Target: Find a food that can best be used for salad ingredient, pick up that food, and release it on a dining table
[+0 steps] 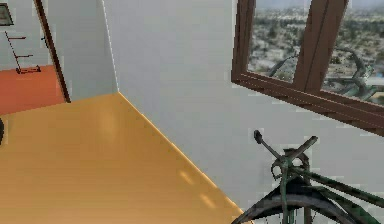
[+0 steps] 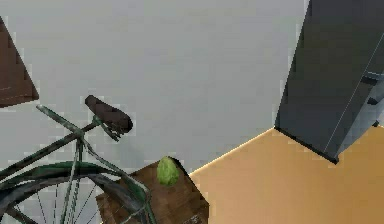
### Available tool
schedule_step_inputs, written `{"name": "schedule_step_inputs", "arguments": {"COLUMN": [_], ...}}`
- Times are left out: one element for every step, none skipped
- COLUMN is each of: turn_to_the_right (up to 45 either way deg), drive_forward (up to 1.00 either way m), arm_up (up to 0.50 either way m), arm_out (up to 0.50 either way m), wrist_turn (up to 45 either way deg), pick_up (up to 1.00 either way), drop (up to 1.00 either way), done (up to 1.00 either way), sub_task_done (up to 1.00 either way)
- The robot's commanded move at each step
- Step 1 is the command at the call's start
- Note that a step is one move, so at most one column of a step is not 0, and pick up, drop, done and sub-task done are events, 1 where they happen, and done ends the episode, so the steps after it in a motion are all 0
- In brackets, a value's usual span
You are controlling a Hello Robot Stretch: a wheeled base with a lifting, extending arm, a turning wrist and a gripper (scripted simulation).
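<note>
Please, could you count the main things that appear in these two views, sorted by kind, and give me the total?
bicycle: 1 (same one in both views)
window: 1
green lettuce-like food: 1
small brown table under that food: 1
dark grey cabinet: 1
Total: 5

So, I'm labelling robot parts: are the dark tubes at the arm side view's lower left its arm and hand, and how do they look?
No, that is a bicycle: thin dark green tubes, fine spokes and a dark brown saddle. The colours, shape and markings of the arm and hand cannot be told from these pictures.
</note>
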Motion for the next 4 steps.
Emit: {"name": "schedule_step_inputs", "arguments": {"turn_to_the_right": [0.0,0.0,0.0,0.0], "drive_forward": [0.00,0.00,0.00,0.00], "arm_up": [0.50,0.04,0.00,0.00], "arm_out": [0.00,0.00,0.50,0.00], "wrist_turn": [0.0,0.0,0.0,45.0], "pick_up": [0.00,0.00,0.00,0.00], "drop": [0.00,0.00,0.00,0.00], "done": [0.00,0.00,0.00,0.00], "sub_task_done": [0.00,0.00,0.00,0.00]}}
